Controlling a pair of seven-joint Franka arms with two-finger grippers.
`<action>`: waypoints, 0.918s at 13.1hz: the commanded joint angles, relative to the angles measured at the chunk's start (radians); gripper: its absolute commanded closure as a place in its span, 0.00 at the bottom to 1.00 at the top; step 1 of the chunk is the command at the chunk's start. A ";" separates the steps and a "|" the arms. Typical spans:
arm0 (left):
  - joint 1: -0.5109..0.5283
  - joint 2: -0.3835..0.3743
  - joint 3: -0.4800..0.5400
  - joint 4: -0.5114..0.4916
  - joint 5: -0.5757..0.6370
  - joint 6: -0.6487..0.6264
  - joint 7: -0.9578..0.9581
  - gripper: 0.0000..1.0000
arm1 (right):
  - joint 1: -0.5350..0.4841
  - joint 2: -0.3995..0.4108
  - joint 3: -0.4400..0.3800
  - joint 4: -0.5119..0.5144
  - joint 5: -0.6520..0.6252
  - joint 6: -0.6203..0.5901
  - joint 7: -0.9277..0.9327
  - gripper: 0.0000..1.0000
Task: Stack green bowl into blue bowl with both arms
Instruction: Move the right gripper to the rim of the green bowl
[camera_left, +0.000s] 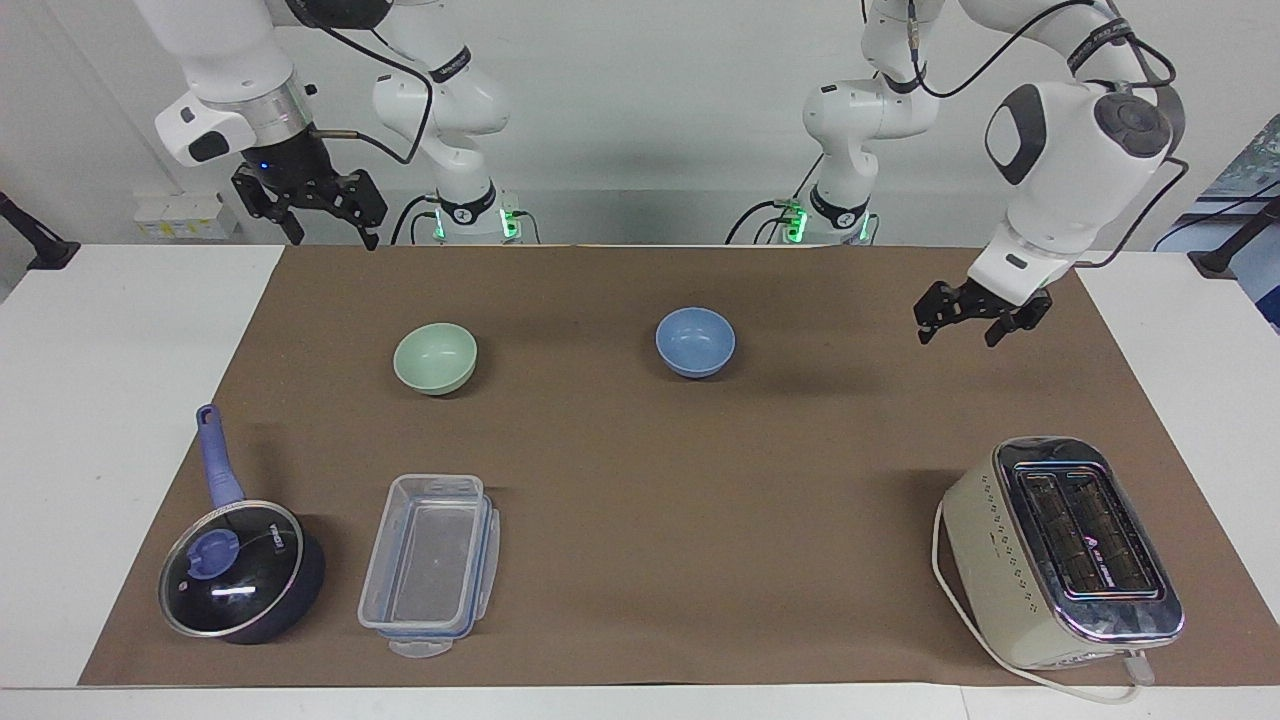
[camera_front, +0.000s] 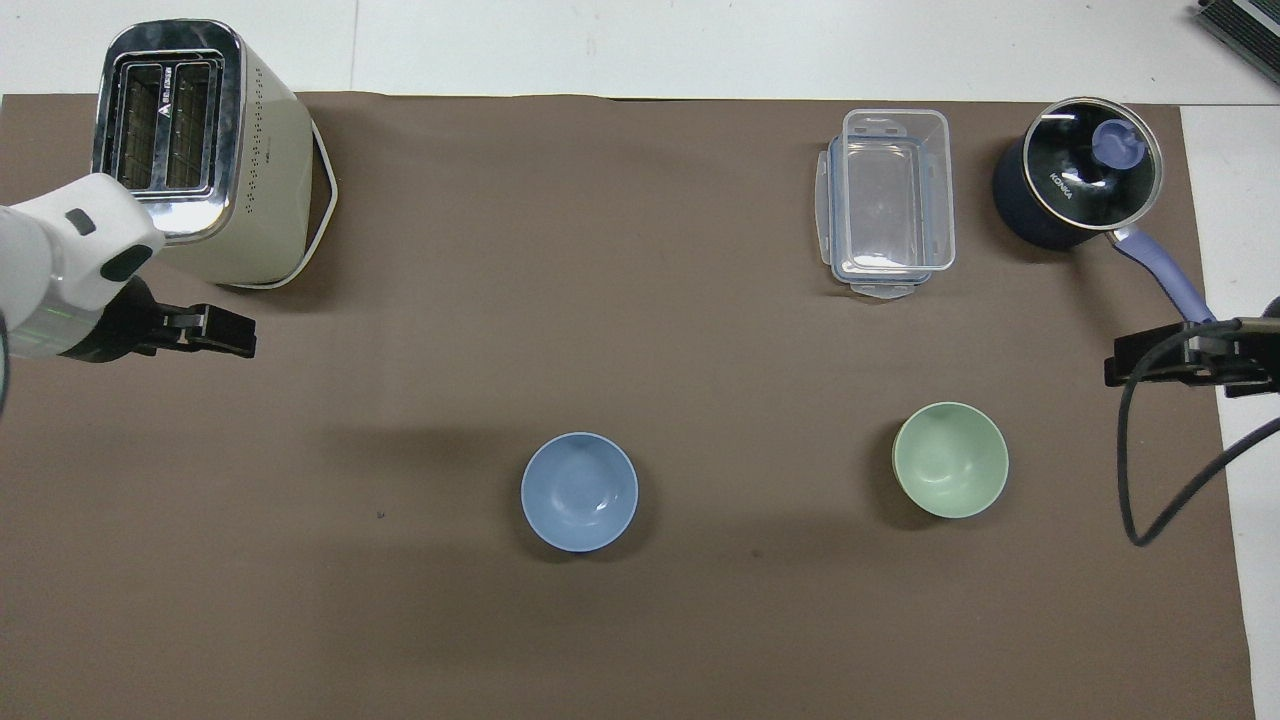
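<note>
My right end effector (camera_left: 308, 208), open and empty, hangs over the table's edge closest to the green bowl (camera_left: 435, 358); the left end effector (camera_left: 981, 313), also open and empty, is over the toaster's end.

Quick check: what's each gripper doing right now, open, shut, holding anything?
Left gripper: open, empty, raised over the mat near the toaster.
Right gripper: open, empty, raised at its own end of the table.

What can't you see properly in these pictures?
- Overhead view: most of the left arm is cut off by the picture's edge; only its wrist and left gripper show.
- Overhead view: the right gripper is cut off at the edge too.
- Both views: inside the pot is hidden by its lid.
- Both views: deep inside the toaster slots is too dark.
</note>
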 joint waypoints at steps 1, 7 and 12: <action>0.003 0.010 -0.012 0.126 0.042 -0.137 0.007 0.00 | -0.010 -0.098 -0.002 -0.218 0.007 0.142 -0.013 0.00; 0.031 0.002 -0.010 0.195 0.041 -0.229 0.019 0.00 | -0.008 -0.095 -0.002 -0.541 0.007 0.458 -0.027 0.00; 0.028 0.002 -0.010 0.195 0.041 -0.228 0.019 0.00 | -0.036 -0.017 -0.002 -0.725 0.007 0.718 -0.056 0.00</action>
